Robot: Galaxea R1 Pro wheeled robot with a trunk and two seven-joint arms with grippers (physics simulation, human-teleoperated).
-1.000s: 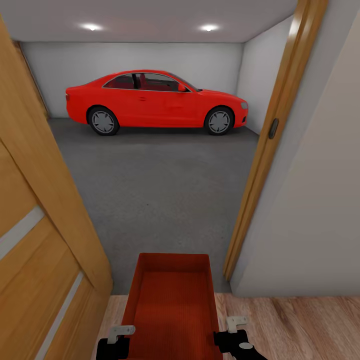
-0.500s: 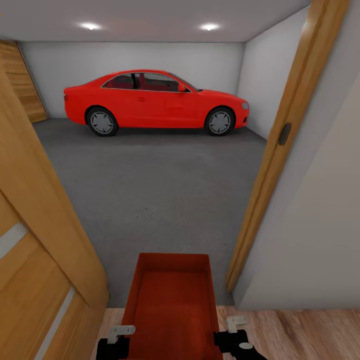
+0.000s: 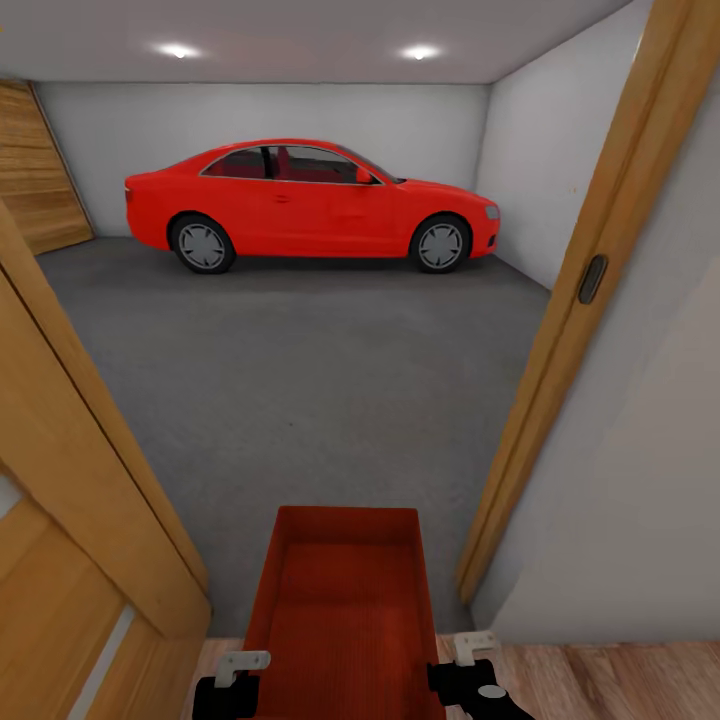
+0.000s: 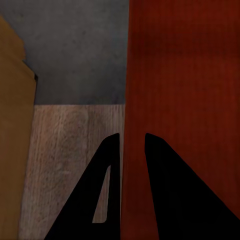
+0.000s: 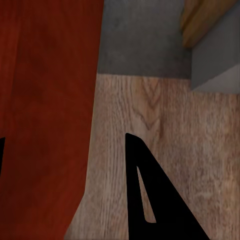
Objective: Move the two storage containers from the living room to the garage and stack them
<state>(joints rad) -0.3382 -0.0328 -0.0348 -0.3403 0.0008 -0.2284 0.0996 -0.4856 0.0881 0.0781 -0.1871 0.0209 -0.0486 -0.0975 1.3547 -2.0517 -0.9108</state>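
One storage container (image 3: 345,610), an orange-red ribbed tub, hangs low in front of me in the head view, its far end over the doorway threshold. My left gripper (image 3: 232,675) is shut on its left wall and my right gripper (image 3: 470,665) is open around its right wall. In the left wrist view the container (image 4: 185,75) wall runs between the dark fingers (image 4: 107,170) of the left gripper (image 4: 132,145). The right wrist view shows the container (image 5: 45,75) beside a finger (image 5: 145,200) of the right gripper (image 5: 65,150). The garage floor (image 3: 300,380) stretches ahead.
A red coupe car (image 3: 300,200) stands across the far end of the garage. An open wooden door (image 3: 60,500) flanks me on the left and a wooden door frame (image 3: 570,330) with a pale wall on the right. Light wood planks (image 3: 600,680) lie underfoot.
The whole head view has shifted: I have rolled forward into the doorway, so door and frame spread outward and more garage shows. The container stays held the same way.
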